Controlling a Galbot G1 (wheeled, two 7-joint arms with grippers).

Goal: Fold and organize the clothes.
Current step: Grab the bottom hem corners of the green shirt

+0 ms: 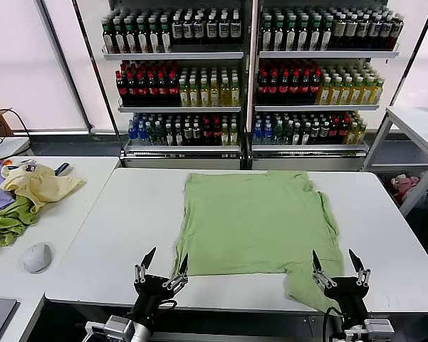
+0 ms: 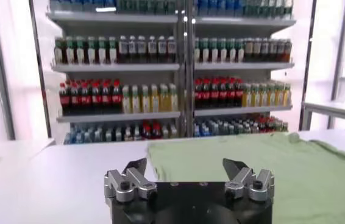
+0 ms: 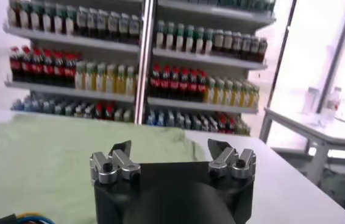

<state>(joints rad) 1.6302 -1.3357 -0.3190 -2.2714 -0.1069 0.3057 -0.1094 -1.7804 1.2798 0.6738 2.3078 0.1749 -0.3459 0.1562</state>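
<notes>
Now the shirt [image 1: 255,221] lies flat mid-table, thin and floppy, likely to slide, so pinch its near hem corner and near sleeve; left gripper [image 1: 165,261] and right gripper [image 1: 337,259] hover spread wide, empty.

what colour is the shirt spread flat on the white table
Light sage green, plain on the side facing up. The short-sleeved shirt shows best in the head view.

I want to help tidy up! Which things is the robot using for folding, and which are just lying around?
For the folding:
- light sage-green shirt, spread flat on the white table
- left gripper, open, at the shirt's near left corner
- right gripper, open, at its near right corner

Just lying about:
- pale yellow garment, with darker green and purple clothes, on the side table
- grey computer mouse
- shelves of drink bottles
</notes>
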